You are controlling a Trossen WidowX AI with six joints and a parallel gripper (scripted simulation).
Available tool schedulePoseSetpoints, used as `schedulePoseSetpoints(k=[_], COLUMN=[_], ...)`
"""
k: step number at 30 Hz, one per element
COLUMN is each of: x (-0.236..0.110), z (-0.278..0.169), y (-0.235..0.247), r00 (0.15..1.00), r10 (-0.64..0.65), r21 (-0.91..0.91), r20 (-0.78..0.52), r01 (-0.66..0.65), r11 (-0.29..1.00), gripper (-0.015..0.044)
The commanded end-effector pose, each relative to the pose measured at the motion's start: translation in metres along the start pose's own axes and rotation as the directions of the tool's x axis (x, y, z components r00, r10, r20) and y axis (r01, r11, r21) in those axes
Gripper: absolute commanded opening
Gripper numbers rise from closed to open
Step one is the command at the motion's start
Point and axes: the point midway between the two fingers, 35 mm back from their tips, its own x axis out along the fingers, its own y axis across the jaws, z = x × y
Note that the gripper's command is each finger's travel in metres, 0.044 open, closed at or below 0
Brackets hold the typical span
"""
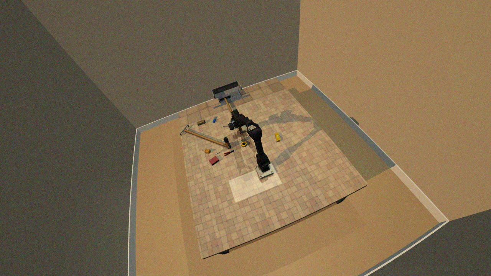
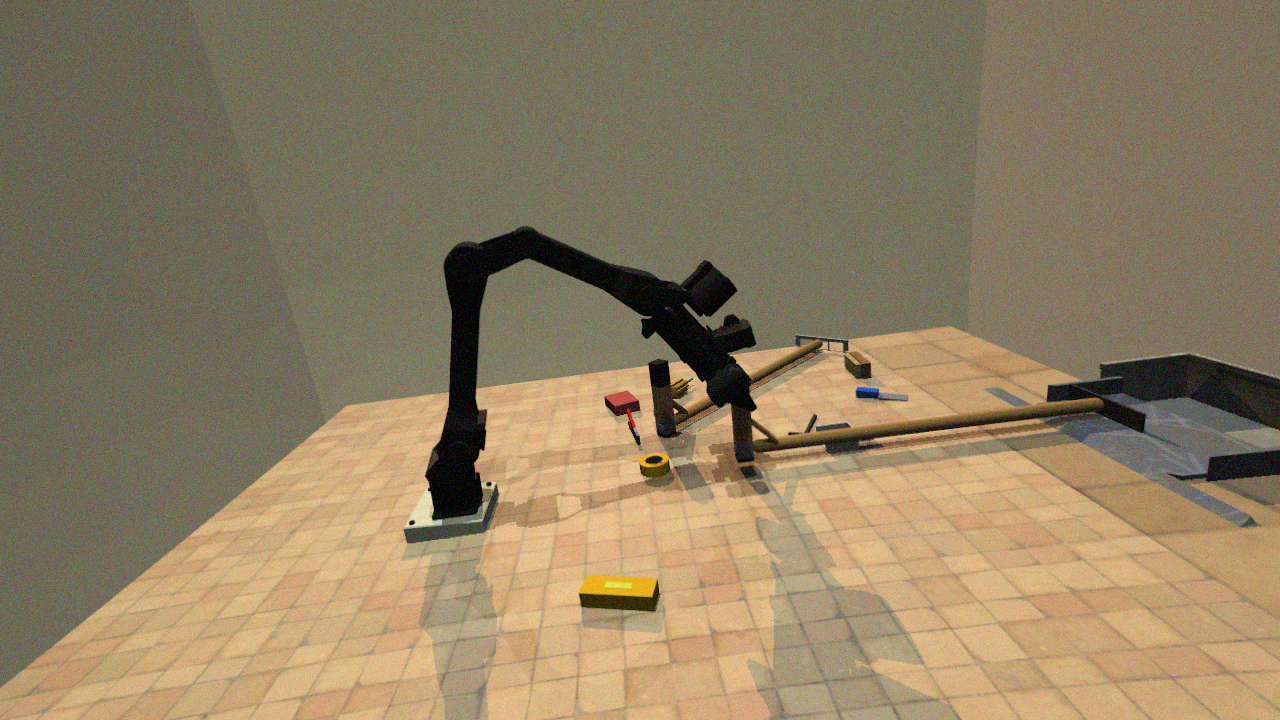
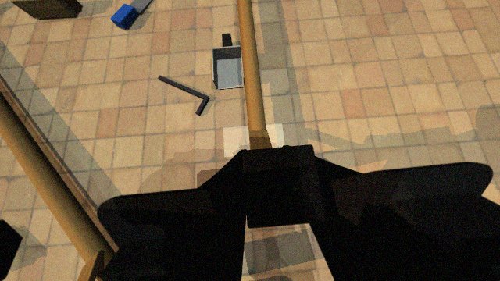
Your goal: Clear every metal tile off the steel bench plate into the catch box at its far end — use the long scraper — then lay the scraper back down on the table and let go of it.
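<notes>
Legible text, labels, numbers: none you can read in any view. The yellow block (image 2: 618, 591) on the desk (image 2: 895, 582) carries a pale marking on its top face, too small to make out.

- The counter (image 2: 895, 608) wears a mosaic of small tan and terracotta tiles, faintly mottled, with a soft shine.
- The long scraper (image 2: 930, 423) shows a smooth wood-brown pole, evenly coloured, ending in a flat dark matt blade.
- The arm and gripper (image 3: 250, 230) look like matt black plastic or painted metal, swallowing the light.
- The steel bench plate (image 2: 1136, 438) reads blue-grey, with a soft cloudy sheen like brushed metal.
- The catch box (image 2: 1199, 376) has dull dark-grey walls.
- The small open tray (image 3: 227, 70) beside the pole has a pale grey metallic look.
- The yellow block (image 2: 618, 591) looks smooth, plastic-like.
</notes>
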Motion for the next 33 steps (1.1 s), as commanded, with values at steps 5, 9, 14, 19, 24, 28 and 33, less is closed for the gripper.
schedulePoseSetpoints(k=[5, 9, 14, 19, 24, 28, 33], x=[-0.014, -0.018, -0.023, -0.027, -0.032, -0.035, -0.039], z=[-0.003, -0.008, -0.015, -0.021, -0.028, -0.033, -0.04], y=[0.001, 0.001, 0.001, 0.002, 0.002, 0.002, 0.001], r00=[1.0, 1.0, 1.0, 1.0, 1.0, 1.0, 1.0], r10=[0.0, 0.0, 0.001, 0.001, 0.001, 0.001, 0.001], r21=[0.002, 0.002, 0.002, 0.002, 0.002, 0.002, 0.002], r20=[0.026, 0.027, 0.027, 0.027, 0.027, 0.028, 0.028], r01=[0.0, -0.001, -0.001, -0.001, -0.001, -0.001, -0.001], r11=[1.0, 1.0, 1.0, 1.0, 1.0, 1.0, 1.0], gripper=[0.0, 0.0, 0.0, 0.0, 0.0, 0.0, 0.0])
